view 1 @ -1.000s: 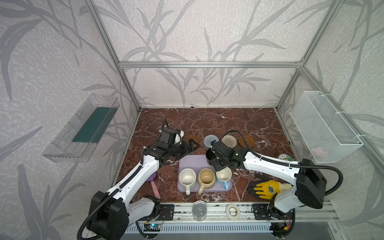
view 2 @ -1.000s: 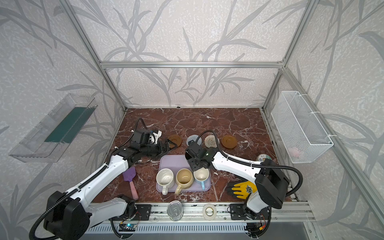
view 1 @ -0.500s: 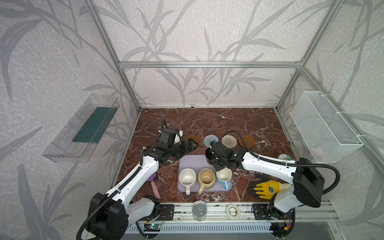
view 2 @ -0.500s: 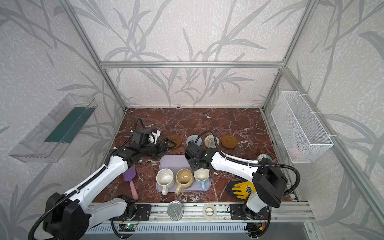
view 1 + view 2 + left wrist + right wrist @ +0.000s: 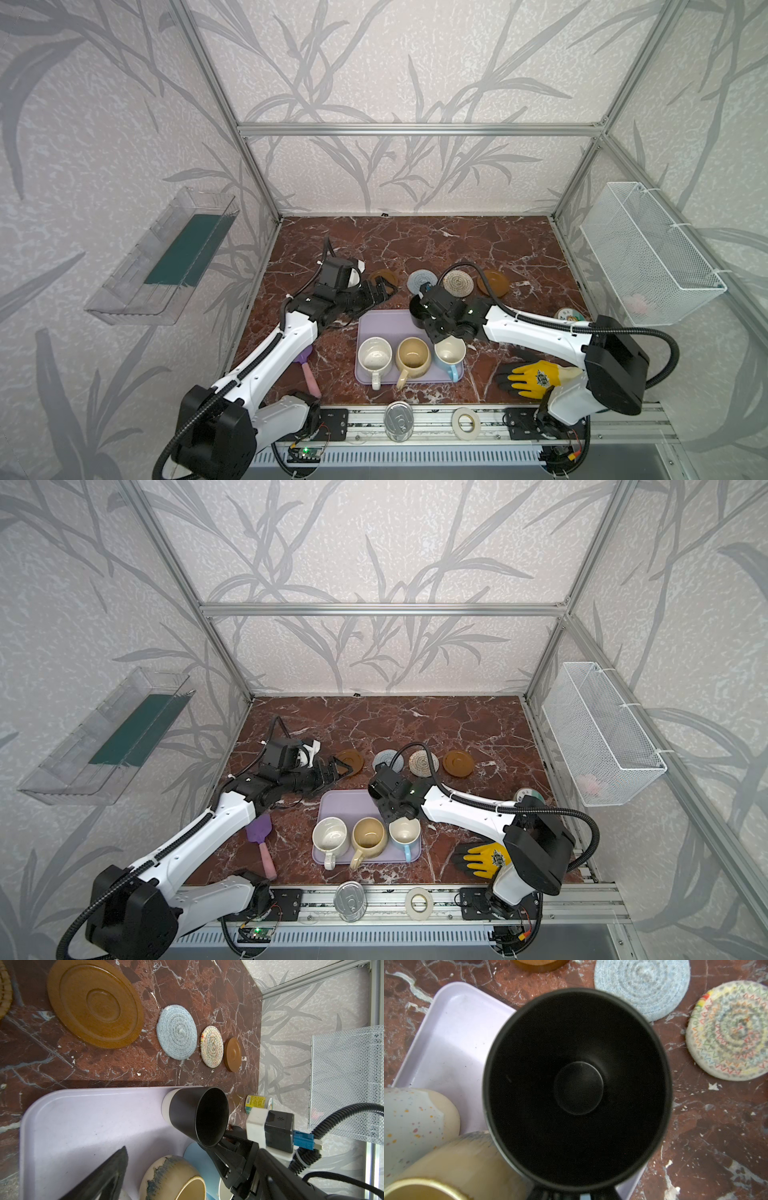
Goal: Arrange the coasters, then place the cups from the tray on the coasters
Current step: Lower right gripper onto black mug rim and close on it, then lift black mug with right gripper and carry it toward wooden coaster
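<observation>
Right hand (image 5: 224,1139) is closing on black cup (image 5: 577,1084) beneath it; left hand (image 5: 382,291) open.

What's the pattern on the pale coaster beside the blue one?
The cream coaster is a spiral braid with multicoloured zigzag stitching, clearest in the right wrist view.

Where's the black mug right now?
In both top views the black mug sits at the lavender tray's far right corner, behind the light blue mug and just in front of the grey-blue coaster.
</observation>
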